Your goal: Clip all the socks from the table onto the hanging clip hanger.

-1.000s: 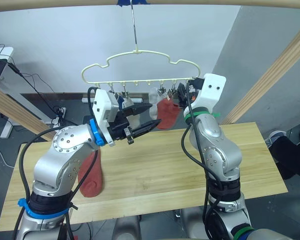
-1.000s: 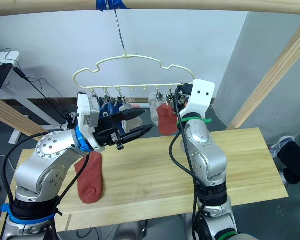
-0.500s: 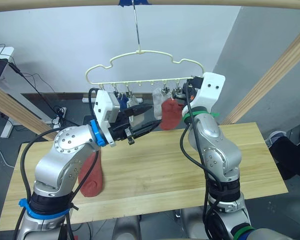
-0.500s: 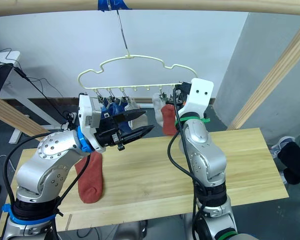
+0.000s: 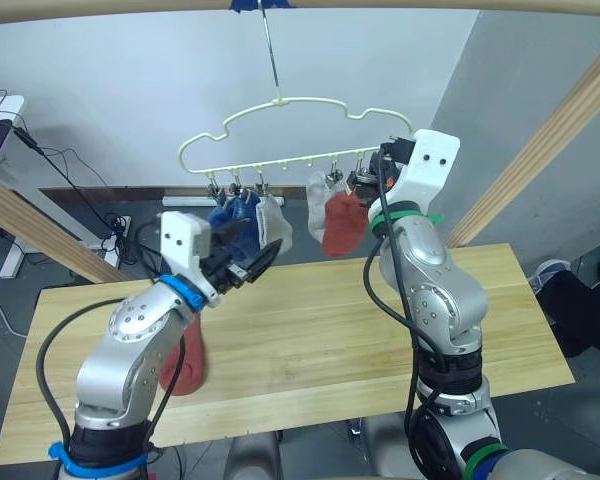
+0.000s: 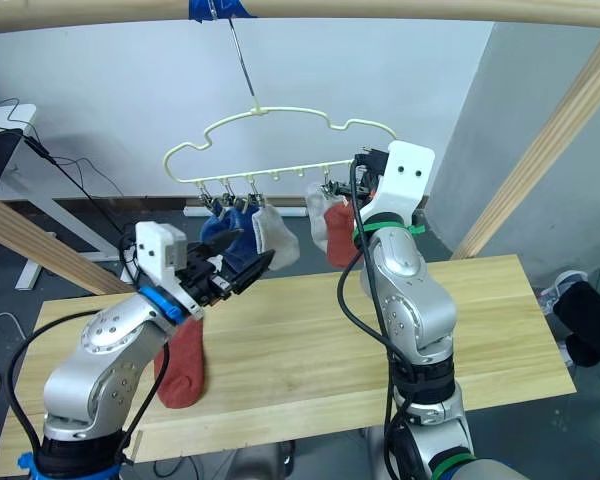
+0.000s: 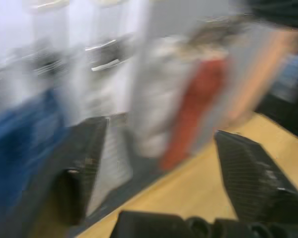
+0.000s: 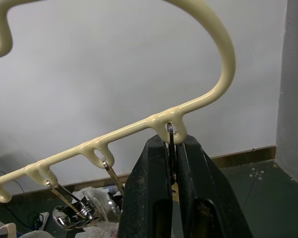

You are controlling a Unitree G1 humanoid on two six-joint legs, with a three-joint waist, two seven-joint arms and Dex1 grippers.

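Note:
The pale yellow clip hanger [image 5: 292, 112] hangs by its hook from the pole. Two blue socks [image 5: 235, 215], two light grey socks [image 5: 275, 222] and a rust-red sock [image 5: 342, 222] dangle from its clips. Another rust-red sock [image 5: 185, 362] lies on the table [image 5: 310, 340] at the left, partly behind my left arm. My left gripper [image 5: 260, 262] is open and empty, in front of the blue socks and apart from them. My right gripper [image 8: 171, 148] is shut on the metal clip at the hanger's right end, right above the hanging red sock.
A thick wooden pole with blue tape [image 5: 260, 5] crosses overhead. Slanted wooden beams stand at the left [image 5: 40, 230] and right [image 5: 550, 150]. Cables and a white desk [image 5: 5, 110] sit beyond the table's left end.
My left gripper opened wide and drew back down to the left, away from the red sock, which stays hanging. My right gripper closed on the end clip. The hanger swung slightly right.

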